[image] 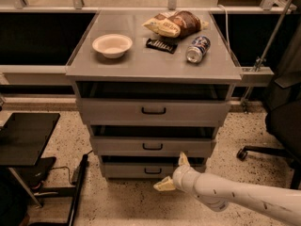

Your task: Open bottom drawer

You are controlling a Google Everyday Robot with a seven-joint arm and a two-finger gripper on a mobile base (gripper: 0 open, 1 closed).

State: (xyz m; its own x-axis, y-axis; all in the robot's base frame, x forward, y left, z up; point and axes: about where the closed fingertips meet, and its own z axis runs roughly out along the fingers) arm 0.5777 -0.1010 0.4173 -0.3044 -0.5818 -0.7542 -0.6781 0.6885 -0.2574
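Bottom drawer (126,170), the grey metal one with the flat front that looks narrowest and shortest of the three, sits lowest in the grey cabinet, just above the speckled floor, and appears fully pushed in. Its small black bar handle (153,171) lies at the middle of the front, with nothing gripping it. In the one camera view the pincer (173,172), on a cream-coloured arm that reaches in from the near right, hangs low before the right half of that front, just to the right of the handle. Its two pale fingers (164,184) are spread wide, one pointing up along the front and the other angled left toward the floor. Whether the upper one touches the metal I cannot tell. I judge this stance an approach: the gap is held wide so the bar can pass between the fingers, and the arm comes in low because the handle sits so near the floor. A shift left is needed first. The mid-sized grey drawer front (117,146) and the widest grey drawer front (113,111) above look shut too. The bench (141,62) on top carries a white bowl (112,44), a crumpled snack bag (176,24), a dark flat packet (161,45) and a tipped drink can (197,49), all well clear of the work below.
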